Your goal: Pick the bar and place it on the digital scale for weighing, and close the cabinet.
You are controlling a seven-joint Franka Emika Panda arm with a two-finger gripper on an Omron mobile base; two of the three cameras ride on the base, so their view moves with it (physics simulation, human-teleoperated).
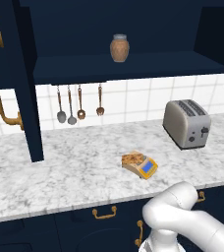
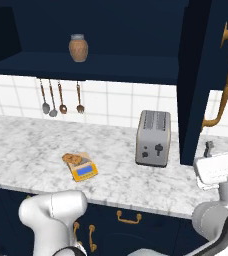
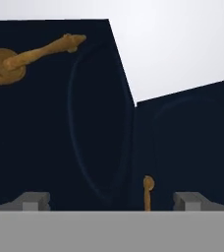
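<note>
The speckled orange-brown bar (image 1: 131,158) (image 2: 72,158) lies on the back part of the small tan digital scale (image 1: 142,166) (image 2: 83,170), mid-counter, behind its blue display. The navy cabinet stands open. Its left door (image 1: 28,83) and right door (image 2: 201,75) swing out over the counter, each with a long brass handle (image 2: 227,75). My gripper (image 2: 209,149) (image 3: 113,201) is open and holds nothing. It hovers at the right, just in front of the right door (image 3: 84,123), facing its arched panel and handle (image 3: 33,55).
A brown lidded jar (image 1: 119,48) stands on the open cabinet's shelf. A silver toaster (image 1: 186,123) sits right of the scale. Several utensils (image 1: 79,106) hang on the tiled wall. Navy drawers with brass pulls (image 1: 104,212) run below the marble counter (image 1: 74,167).
</note>
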